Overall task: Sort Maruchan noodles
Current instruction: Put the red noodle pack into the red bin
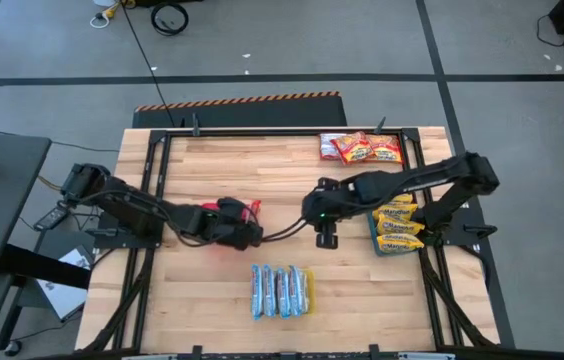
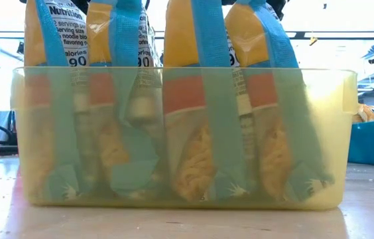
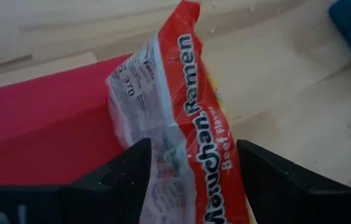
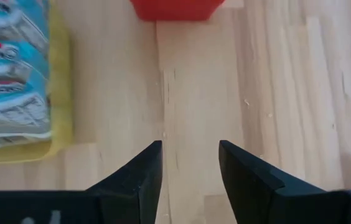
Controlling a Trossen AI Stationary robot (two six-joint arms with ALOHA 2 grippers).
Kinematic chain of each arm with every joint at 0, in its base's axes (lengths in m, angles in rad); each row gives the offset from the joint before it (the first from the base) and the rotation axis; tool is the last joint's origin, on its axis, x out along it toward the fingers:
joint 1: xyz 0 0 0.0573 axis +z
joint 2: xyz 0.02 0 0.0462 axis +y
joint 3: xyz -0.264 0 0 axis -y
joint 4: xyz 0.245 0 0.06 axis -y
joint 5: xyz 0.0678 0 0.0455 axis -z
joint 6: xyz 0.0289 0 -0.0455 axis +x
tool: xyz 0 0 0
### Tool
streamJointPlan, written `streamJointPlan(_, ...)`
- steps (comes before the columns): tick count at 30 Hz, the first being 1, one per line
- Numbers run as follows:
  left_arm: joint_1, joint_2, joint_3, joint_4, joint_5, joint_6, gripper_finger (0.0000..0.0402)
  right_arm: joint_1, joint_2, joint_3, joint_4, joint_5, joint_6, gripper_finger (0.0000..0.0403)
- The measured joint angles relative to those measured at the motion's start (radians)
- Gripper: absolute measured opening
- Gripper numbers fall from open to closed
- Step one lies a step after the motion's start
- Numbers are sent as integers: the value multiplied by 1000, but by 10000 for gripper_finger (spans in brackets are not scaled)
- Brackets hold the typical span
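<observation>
My left gripper (image 1: 245, 228) (image 3: 191, 152) sits mid-table, shut on a red Maruchan packet (image 3: 175, 93) (image 1: 253, 210) marked "Beef Flavor", over the edge of a red tray (image 3: 38, 118). My right gripper (image 1: 325, 238) (image 4: 190, 152) hangs open over bare wood just right of it, touching nothing. Several blue-and-white packets (image 1: 282, 291) (image 2: 193, 133) stand on end in a yellow tray (image 2: 346, 133) near the table's near edge. Yellow packets (image 1: 397, 225) lie in a blue tray by the right edge. Loose red packets (image 1: 362, 149) lie at the far right. My left gripper pinches the red packet between its two fingers at one end (image 3: 182, 158). The packet's length runs on along the fingers, and its free crimped end (image 3: 185, 12) sticks out past them. It is lifted clear above the red tray and the wood.
In the low view the yellow tray fills the frame and hides the table behind it. The right wrist view shows the red tray's corner (image 4: 175, 7) ahead and the yellow tray (image 4: 60, 93) beside it. Bare wood lies between the trays. A metal frame (image 1: 262, 131) edges the table.
</observation>
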Motion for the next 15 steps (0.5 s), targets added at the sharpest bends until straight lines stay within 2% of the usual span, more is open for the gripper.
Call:
streamJointPlan(7, 6, -38, 37, -87, 35, 72, 236, -53, -21, 0, -46, 130, 106, 165)
streamJointPlan(15, 15, -143, 56, -110, -3, 181, 236, -310, -52, 0, -172, 209, 229, 166)
